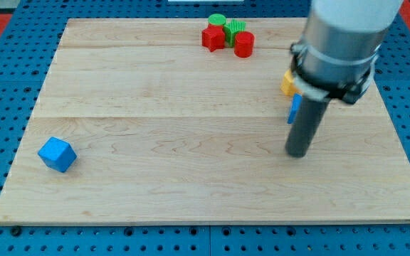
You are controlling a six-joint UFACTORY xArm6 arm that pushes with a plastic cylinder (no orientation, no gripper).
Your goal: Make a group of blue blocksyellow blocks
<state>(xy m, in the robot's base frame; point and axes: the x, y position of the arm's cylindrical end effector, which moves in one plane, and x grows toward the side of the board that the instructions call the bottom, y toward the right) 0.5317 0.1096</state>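
My tip (297, 153) is moving low over the board right of centre. Just above it, a blue block (293, 108) and a yellow block (287, 83) peek out from behind the left side of the rod; both are mostly hidden by the arm, so their shapes are unclear. A blue cube (56, 154) sits alone near the board's lower left corner, far from the tip. Any other blue or yellow blocks are hidden behind the arm.
A cluster at the view's top centre holds a red star-like block (212, 38), a red cylinder (243, 44), a green cylinder (217, 21) and a green block (235, 29). The wooden board (191, 192) lies on a blue pegboard.
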